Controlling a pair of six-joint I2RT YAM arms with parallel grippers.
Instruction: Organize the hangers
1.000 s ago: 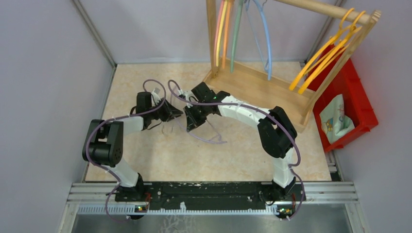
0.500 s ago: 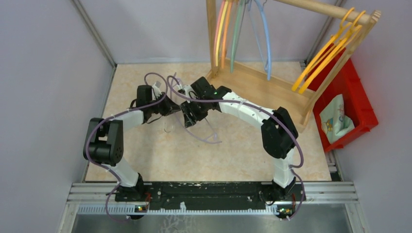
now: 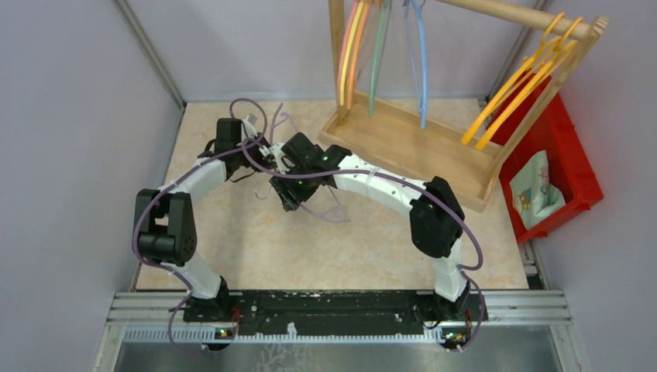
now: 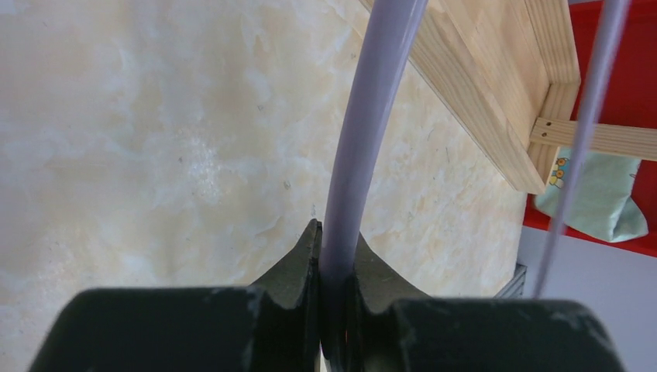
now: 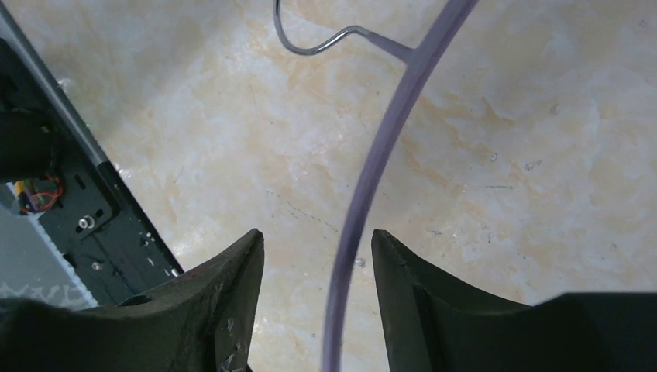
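One rack (image 3: 403, 143); on it at least five hangers (image 3: 378, 54) at its left end, two yellow hangers (image 3: 507, 98) at its right. One purple hanger (image 4: 364, 139) beside it. One bin (image 3: 577, 174).

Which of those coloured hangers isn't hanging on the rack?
The purple hanger: the left end effector grips it, while the other hangers hang on the rack.
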